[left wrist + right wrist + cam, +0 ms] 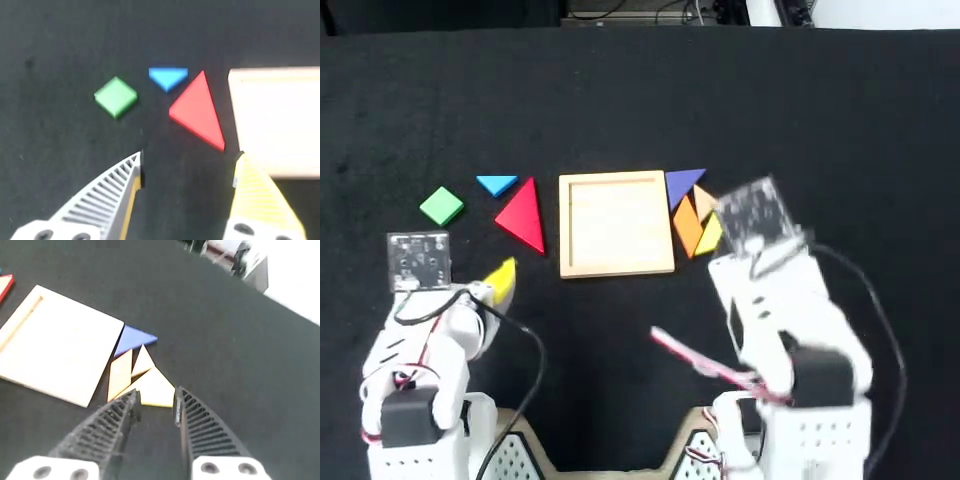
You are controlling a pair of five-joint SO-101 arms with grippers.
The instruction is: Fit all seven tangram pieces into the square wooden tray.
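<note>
Black cloth tabletop [840, 110], cables [620, 12] beyond its far edge

The left arm [425, 350] rises from its base at the edge of the counter and folds forward, its wrist pitched down. The left jaws stand wide apart, one grey and ribbed, the other yellow, with nothing between them. The right arm [790, 320] stretches farther forward from its own base alongside, its wrist also tilted down toward the counter. The right jaws, both dark and ribbed, are parted by a narrow gap and hold nothing.
</note>
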